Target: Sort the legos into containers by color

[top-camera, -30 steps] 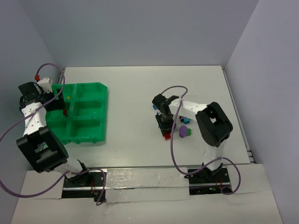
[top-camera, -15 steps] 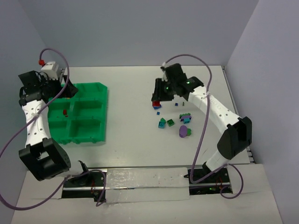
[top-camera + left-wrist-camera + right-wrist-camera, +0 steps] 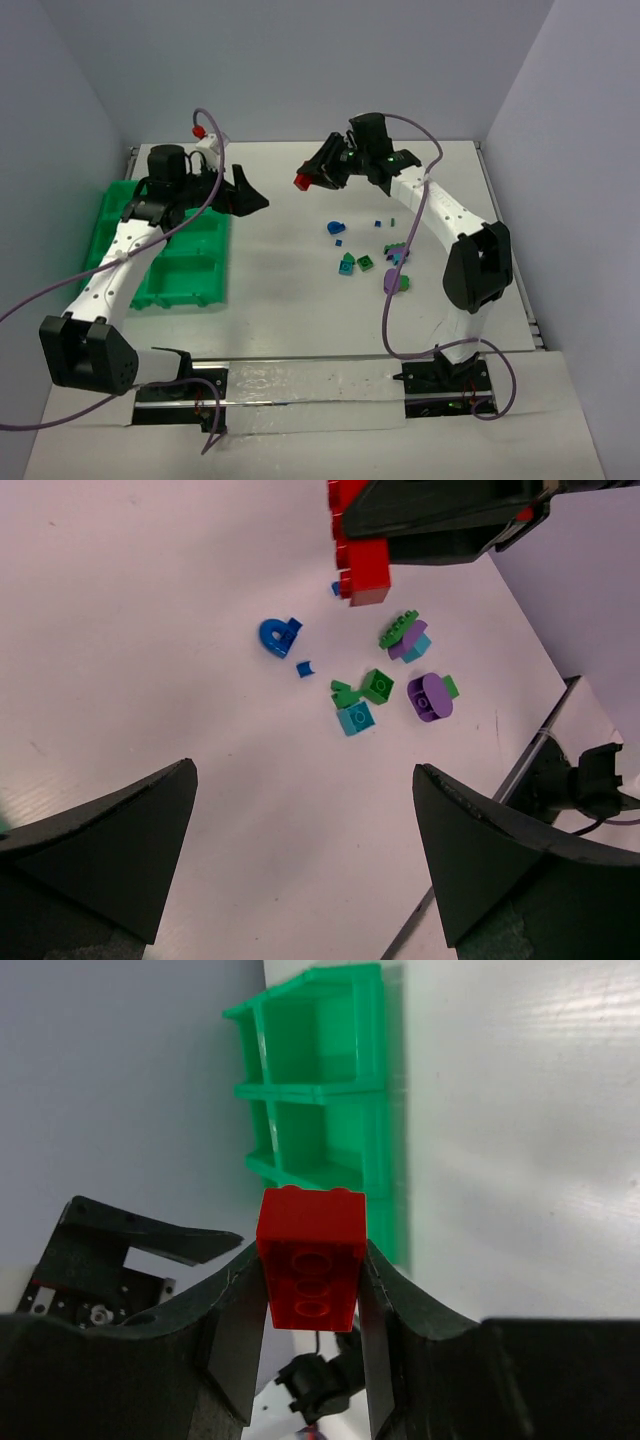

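My right end effector [image 3: 308, 178] is clamped on a red lego [image 3: 310, 1260], raised over the tabletop [image 3: 290, 270] between the green tray [image 3: 190, 272] and the loose legos [image 3: 362, 262], near my left end effector [image 3: 250, 198], which gapes wide and holds nothing.

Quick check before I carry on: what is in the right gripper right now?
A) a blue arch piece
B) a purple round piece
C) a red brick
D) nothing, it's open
C: the right wrist view shows the red brick clamped between the two fingers of the right gripper.
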Robot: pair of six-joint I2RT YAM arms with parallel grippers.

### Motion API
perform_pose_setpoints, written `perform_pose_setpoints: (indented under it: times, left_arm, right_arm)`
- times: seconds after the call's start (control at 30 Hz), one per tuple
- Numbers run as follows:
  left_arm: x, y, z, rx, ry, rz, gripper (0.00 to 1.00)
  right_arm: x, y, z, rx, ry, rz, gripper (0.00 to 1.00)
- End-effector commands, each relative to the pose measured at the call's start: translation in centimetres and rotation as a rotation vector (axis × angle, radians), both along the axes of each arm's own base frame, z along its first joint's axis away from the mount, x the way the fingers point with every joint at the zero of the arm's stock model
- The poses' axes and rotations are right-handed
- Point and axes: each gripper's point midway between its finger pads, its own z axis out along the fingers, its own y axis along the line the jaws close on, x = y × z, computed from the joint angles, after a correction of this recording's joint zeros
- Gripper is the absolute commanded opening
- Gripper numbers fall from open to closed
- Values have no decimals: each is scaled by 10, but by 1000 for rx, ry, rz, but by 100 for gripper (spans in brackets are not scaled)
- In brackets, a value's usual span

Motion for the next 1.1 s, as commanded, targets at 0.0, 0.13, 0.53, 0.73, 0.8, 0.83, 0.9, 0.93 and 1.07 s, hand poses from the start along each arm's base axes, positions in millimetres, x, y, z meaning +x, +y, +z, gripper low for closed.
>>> perform_pose_setpoints:
  times: [0.0,0.13,0.53,0.73,0.8,0.83,0.9,0.93,1.07]
  left_arm:
    - [16,-17,8,-52,4,43,99]
    - [19,-36,8,-51,15,11,99]
    - [30,-58,9,-48,3,-9,84]
    - [33,-56,12,-36,-6,3,60]
    - [32,-55,8,-31,0,6,45]
    - [32,-54,8,-30,0,8,38]
    - [31,-50,4,-14,1,19,16]
    - [31,-47,3,-5,0,27,5]
    - [32,-18,-1,28,1,77,0]
  right_arm:
    - [-6,25,30,129,8,28,0]
    - [-11,35,30,142,11,49,0]
    - [-42,71,28,152,5,152,0]
    - [-50,79,27,147,-2,175,0]
    - [-50,78,29,152,-6,175,0]
    - [-50,78,29,151,-5,174,0]
    - [-50,79,29,150,-9,180,6]
    - [-50,79,28,148,-13,181,13]
    - [-47,72,25,133,-31,177,50]
